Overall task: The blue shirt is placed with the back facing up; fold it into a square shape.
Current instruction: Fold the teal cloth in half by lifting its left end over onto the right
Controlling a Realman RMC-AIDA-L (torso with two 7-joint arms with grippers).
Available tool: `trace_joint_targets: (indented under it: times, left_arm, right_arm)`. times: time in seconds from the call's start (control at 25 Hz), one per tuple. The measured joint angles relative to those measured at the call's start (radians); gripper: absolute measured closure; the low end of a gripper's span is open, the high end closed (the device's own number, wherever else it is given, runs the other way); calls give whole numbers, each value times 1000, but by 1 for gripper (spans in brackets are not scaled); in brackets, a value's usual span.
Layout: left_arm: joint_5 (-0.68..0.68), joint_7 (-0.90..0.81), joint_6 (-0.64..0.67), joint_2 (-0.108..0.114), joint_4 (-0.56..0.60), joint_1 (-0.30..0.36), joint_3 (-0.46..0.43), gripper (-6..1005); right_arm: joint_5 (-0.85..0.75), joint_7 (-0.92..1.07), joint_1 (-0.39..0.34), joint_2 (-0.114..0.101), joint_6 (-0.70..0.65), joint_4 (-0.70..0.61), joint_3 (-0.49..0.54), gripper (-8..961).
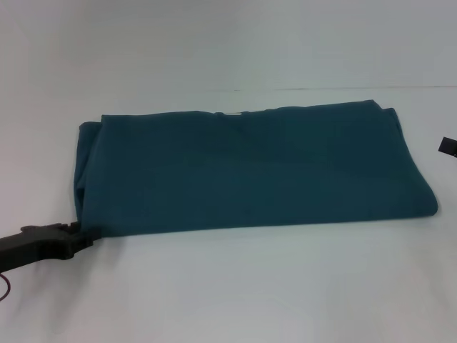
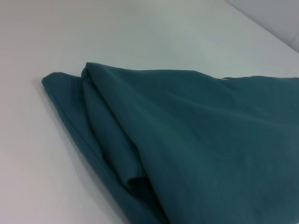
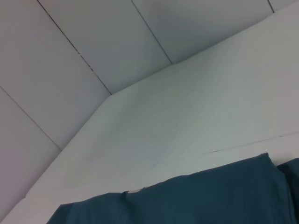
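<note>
Already the shirt (image 1: 250,168) lies folded into a long band across the middle of the white desk (image 1: 235,293) in the head view, plain side up, so the lengthwise folds look done; I judge that folding the band across its length to make a square is what remains. The left pincer (image 1: 80,234) sits at the band's 8 o'clock corner, touching or just beside the cloth; whether it is apart, together or clamped on the corner I cannot tell. Of the right pincer (image 1: 448,146) only a dark tip shows at 3 o'clock, apart from the shirt, its state unreadable.

From the left wrist, the shirt (image 2: 201,144) shows stacked layers at its corner, with a shadowed pocket between them; the pincer itself is out of sight.

From the right wrist, the shirt's (image 3: 187,200) far edge lies on the desk (image 3: 187,116) beneath a panelled wall (image 3: 60,56); no fingers appear, and most of the cloth is cut off.
</note>
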Motion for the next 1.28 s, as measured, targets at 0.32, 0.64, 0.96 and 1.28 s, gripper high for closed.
trace_joint_targets:
  times: [0.32, 0.64, 0.96, 1.28]
  left_arm:
    - [5, 0, -6, 2, 3, -3, 1, 747]
    - [2, -8, -5, 3, 35, -5, 0, 998]
    - [-1, -9, -1, 5, 43, -11, -4, 999]
    - [-5, -12, -4, 6, 45, -21, -6, 999]
  right_arm:
    - [0, -7, -6, 0, -3, 2, 0, 300]
    - [-33, 4, -9, -5, 23, 5, -9, 300]
    - [-86, 27, -19, -4, 42, 5, -4, 301]
    - [-149, 76, -21, 2, 82, 8, -11, 301]
